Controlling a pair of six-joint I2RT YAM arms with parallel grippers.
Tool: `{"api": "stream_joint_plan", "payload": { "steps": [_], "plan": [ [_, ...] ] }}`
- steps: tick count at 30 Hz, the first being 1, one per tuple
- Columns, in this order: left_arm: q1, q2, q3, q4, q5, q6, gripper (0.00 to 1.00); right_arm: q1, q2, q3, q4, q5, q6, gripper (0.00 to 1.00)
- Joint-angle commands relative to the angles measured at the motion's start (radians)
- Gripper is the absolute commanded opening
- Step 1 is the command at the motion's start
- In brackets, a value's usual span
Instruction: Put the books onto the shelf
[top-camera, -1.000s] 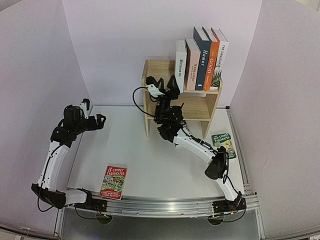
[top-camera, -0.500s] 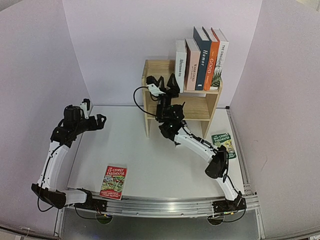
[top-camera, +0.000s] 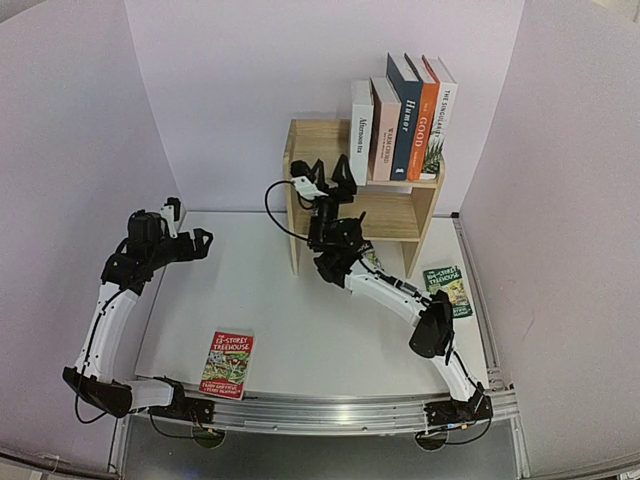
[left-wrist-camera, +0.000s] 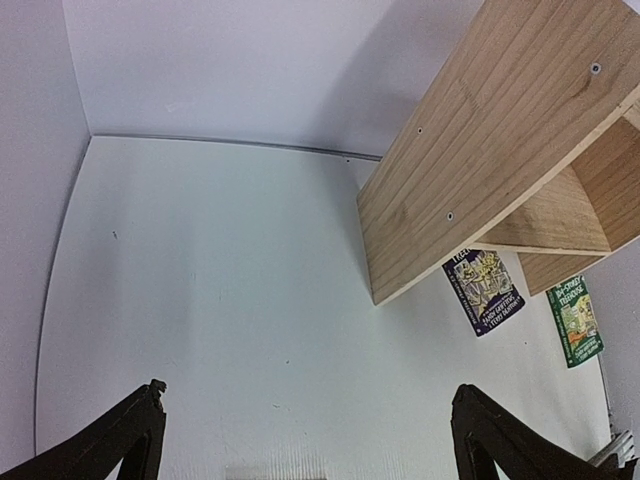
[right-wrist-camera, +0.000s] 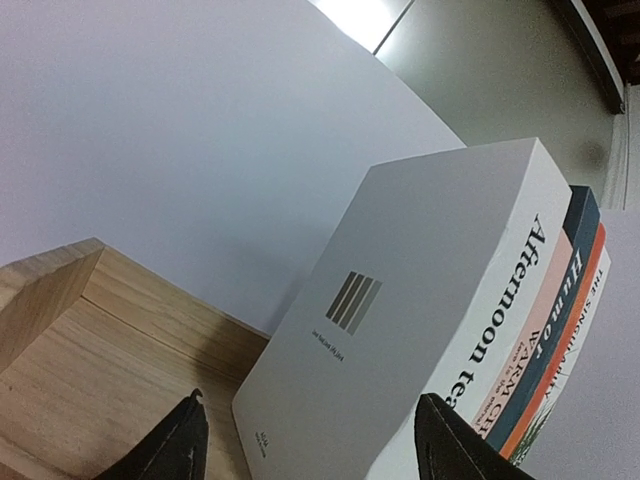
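The pine shelf (top-camera: 398, 212) stands at the back, its side panel (left-wrist-camera: 490, 150) in the upper right of the left wrist view. Five books stand on its top tier: a white "Afternoon tea" (top-camera: 361, 118), a pinkish one (top-camera: 383, 128), a navy one (top-camera: 405, 115), an orange "GOOD" (top-camera: 426, 120) and a white "Singularity" (top-camera: 441, 105). My right gripper (top-camera: 324, 176) hovers open at the top tier's left end. The white book's back cover (right-wrist-camera: 400, 330) faces its spread fingers (right-wrist-camera: 183, 447), untouched. My left gripper (top-camera: 203, 242) is open and empty over the table's left side.
Three thin Treehouse paperbacks lie flat on the table: a red one (top-camera: 227, 364) at the front left, a green one (top-camera: 447, 289) right of the shelf, and a purple one (left-wrist-camera: 485, 292) at the shelf's foot. Pale walls (top-camera: 70, 150) enclose the table.
My right gripper has sunk slightly and drifted left beside the white book. The left arm and the books have not moved.
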Motion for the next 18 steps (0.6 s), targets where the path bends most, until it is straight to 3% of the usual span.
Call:
{"api": "stream_joint_plan", "payload": {
  "steps": [1, 8, 18],
  "plan": [
    [0.000, -0.014, -0.001, 0.014, 0.018, -0.010, 1.00, -0.002, -0.072, -0.049, 0.088, 0.042, 0.010, 0.69],
    [0.000, -0.014, -0.006, 0.009, 0.024, -0.011, 1.00, 0.000, -0.049, -0.016, 0.205, 0.050, -0.098, 0.69],
    [0.000, -0.005, 0.000, 0.012, 0.034, -0.011, 1.00, -0.025, -0.110, -0.111, 0.213, 0.084, -0.014, 0.67]
  ]
}}
